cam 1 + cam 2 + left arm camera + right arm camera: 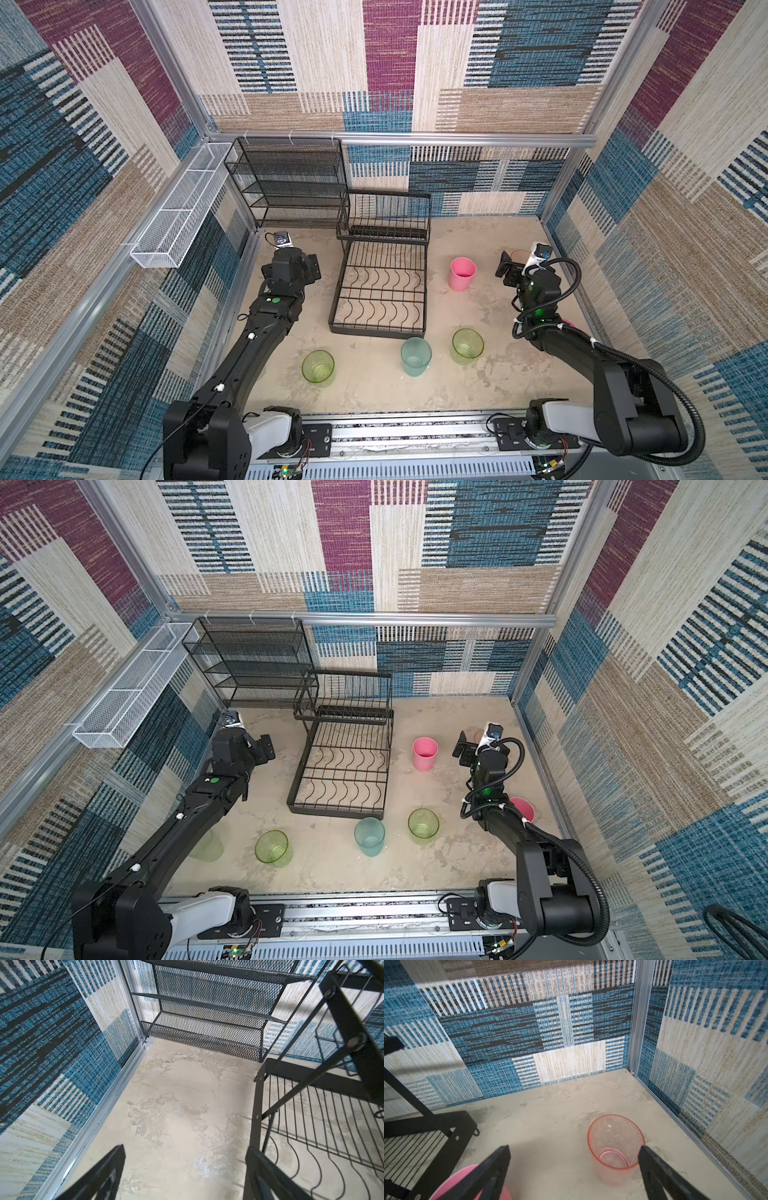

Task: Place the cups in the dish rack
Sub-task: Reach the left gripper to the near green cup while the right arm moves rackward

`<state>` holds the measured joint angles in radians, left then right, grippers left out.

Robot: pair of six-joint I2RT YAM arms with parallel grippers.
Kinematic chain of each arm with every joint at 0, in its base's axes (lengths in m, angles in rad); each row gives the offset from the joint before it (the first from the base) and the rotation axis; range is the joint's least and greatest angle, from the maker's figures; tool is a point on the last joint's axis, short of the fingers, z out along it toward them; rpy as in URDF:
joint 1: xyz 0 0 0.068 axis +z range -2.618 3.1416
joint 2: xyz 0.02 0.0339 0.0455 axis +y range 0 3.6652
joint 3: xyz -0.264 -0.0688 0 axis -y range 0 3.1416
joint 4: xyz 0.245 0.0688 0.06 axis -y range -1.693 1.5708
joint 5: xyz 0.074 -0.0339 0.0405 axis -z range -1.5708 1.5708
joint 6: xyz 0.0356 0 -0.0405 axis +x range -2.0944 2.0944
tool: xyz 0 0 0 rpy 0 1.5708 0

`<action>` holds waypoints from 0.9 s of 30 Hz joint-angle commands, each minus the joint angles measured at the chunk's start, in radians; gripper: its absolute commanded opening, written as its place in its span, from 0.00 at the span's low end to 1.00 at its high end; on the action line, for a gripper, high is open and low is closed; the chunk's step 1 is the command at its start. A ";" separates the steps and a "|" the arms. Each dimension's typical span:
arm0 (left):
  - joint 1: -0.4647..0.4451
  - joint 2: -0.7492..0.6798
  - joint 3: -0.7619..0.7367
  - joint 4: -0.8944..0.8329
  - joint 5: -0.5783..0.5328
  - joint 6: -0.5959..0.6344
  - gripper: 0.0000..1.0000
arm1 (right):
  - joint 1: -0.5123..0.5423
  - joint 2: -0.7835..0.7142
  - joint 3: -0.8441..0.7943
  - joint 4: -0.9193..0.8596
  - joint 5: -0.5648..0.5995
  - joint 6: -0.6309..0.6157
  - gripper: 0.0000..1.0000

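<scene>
The dish rack (380, 286) stands at mid-worktop toward the rear wall: black wire, a wide low tray with curved dividers and a narrower railed shelf raised at its back. All visible cups stand upright, mouths up, on the worktop (374, 395) outside the rack.

- Opaque pink cup (462, 273): just beside the tray, on the right-arm side.
- Teal cup (415, 356), frosted: in front of the tray.
- Near-right green cup (467, 345) and near-left green cup (318, 367), both translucent: flanking the teal cup.
- Pale green cup (206, 845): partly hidden behind the left arm.
- Second pink cup (524, 808): partly hidden behind the right arm.
- Clear pink cup (615, 1149): near the rear right corner.

The right claw (571, 1174) hangs with jaws apart and empty. In the right wrist view one finger overlaps the rim of the clear pink cup; whether they touch cannot be told.

The left claw (182, 1178) also stands apart and empty, over bare worktop between the side wall and the rack.

A black mesh shelf unit (286, 183) stands behind the rack's left side. A white mesh basket (178, 216) hangs on the left wall rail. The walls carry woven patchwork panels in aluminium framing; the worktop is mottled beige.
</scene>
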<state>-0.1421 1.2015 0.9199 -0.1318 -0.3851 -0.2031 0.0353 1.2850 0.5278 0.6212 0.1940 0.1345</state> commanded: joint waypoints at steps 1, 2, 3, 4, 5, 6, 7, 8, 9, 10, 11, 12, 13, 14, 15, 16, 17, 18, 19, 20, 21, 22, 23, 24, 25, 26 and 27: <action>-0.001 -0.005 0.053 -0.205 0.064 -0.059 0.92 | 0.006 -0.012 0.072 -0.186 -0.004 0.074 0.96; -0.001 -0.005 0.072 -0.241 0.077 -0.070 0.92 | 0.008 -0.013 0.102 -0.227 -0.012 0.085 0.96; -0.001 -0.005 0.085 -0.270 0.090 -0.074 0.91 | 0.012 -0.013 0.125 -0.261 -0.022 0.093 0.95; -0.001 -0.004 0.097 -0.297 0.106 -0.079 0.91 | 0.018 -0.013 0.153 -0.297 -0.037 0.101 0.95; -0.001 -0.002 0.110 -0.325 0.121 -0.085 0.91 | 0.028 -0.009 0.178 -0.332 -0.043 0.103 0.94; -0.001 0.006 0.126 -0.358 0.137 -0.091 0.91 | 0.038 -0.005 0.203 -0.364 -0.045 0.105 0.94; -0.001 0.013 0.142 -0.394 0.155 -0.094 0.90 | 0.052 0.000 0.231 -0.403 -0.048 0.101 0.94; -0.001 0.020 0.157 -0.421 0.169 -0.099 0.88 | 0.061 0.002 0.250 -0.425 -0.046 0.097 0.94; -0.001 0.028 0.174 -0.455 0.181 -0.101 0.86 | 0.073 0.008 0.275 -0.459 -0.036 0.093 0.94; -0.001 0.035 0.189 -0.488 0.186 -0.103 0.85 | 0.083 0.011 0.297 -0.489 -0.032 0.095 0.94; -0.001 0.041 0.202 -0.516 0.188 -0.105 0.85 | 0.089 0.010 0.313 -0.514 -0.034 0.098 0.94; -0.001 0.048 0.217 -0.545 0.191 -0.104 0.89 | 0.093 0.010 0.328 -0.539 -0.045 0.101 0.94; -0.001 0.053 0.228 -0.573 0.194 -0.102 0.91 | 0.100 0.005 0.340 -0.558 -0.050 0.103 0.94; -0.001 0.057 0.238 -0.597 0.194 -0.101 0.92 | 0.106 0.001 0.347 -0.574 -0.048 0.105 0.94; -0.001 0.058 0.245 -0.619 0.194 -0.101 0.92 | 0.113 -0.004 0.353 -0.591 -0.048 0.108 0.94; -0.001 0.060 0.247 -0.636 0.197 -0.101 0.92 | 0.118 -0.009 0.360 -0.606 -0.052 0.108 0.93; -0.001 0.060 0.247 -0.651 0.199 -0.105 0.92 | 0.122 -0.012 0.366 -0.620 -0.056 0.109 0.93; -0.001 0.061 0.247 -0.668 0.203 -0.112 0.92 | 0.126 -0.016 0.369 -0.630 -0.060 0.112 0.93; -0.001 0.062 0.246 -0.681 0.207 -0.121 0.91 | 0.128 -0.018 0.374 -0.641 -0.064 0.112 0.93; -0.001 0.061 0.246 -0.695 0.214 -0.134 0.91 | 0.133 -0.020 0.376 -0.653 -0.065 0.113 0.93; -0.001 0.061 0.242 -0.710 0.217 -0.149 0.91 | 0.135 -0.021 0.379 -0.659 -0.069 0.112 0.93; -0.001 0.058 0.243 -0.727 0.214 -0.171 0.91 | 0.136 -0.020 0.379 -0.662 -0.073 0.112 0.93; -0.001 0.060 0.252 -0.757 0.201 -0.203 0.92 | 0.135 -0.017 0.380 -0.663 -0.075 0.111 0.93; -0.001 0.064 0.265 -0.792 0.180 -0.248 0.91 | 0.136 -0.009 0.382 -0.664 -0.076 0.108 0.93; -0.001 0.069 0.281 -0.839 0.142 -0.298 0.92 | 0.136 0.000 0.386 -0.668 -0.077 0.104 0.93; -0.001 0.077 0.300 -0.891 0.109 -0.347 0.93 | 0.136 0.010 0.387 -0.670 -0.081 0.105 0.93; -0.001 0.094 0.325 -0.957 0.077 -0.400 0.95 | 0.136 0.022 0.391 -0.672 -0.091 0.105 0.93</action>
<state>-0.1440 1.2758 1.2060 -0.9176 -0.2153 -0.4335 0.1699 1.2896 0.9066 -0.0307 0.1234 0.2337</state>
